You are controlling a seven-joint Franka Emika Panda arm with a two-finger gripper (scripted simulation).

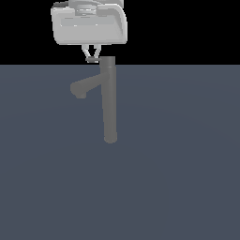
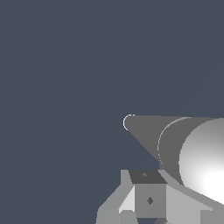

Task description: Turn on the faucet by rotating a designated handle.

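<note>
The faucet (image 1: pixel 108 101) is a tall grey column standing on the dark floor, with its spout (image 1: pixel 80 88) angled down toward the exterior view's left. My gripper (image 1: pixel 92 58) hangs from the white hand directly beside the column's top. Its two thin fingers are closed together there, with small dark grey tips. In the wrist view the column (image 2: pixel 148 131) runs away beneath its bright top cap (image 2: pixel 205 170). There the short grey block is my gripper's closed fingertips, with no handle between them.
Flat dark blue-grey floor (image 1: pixel 178 178) surrounds the faucet on all sides. The spout sticks out below my gripper, on the same side of the column.
</note>
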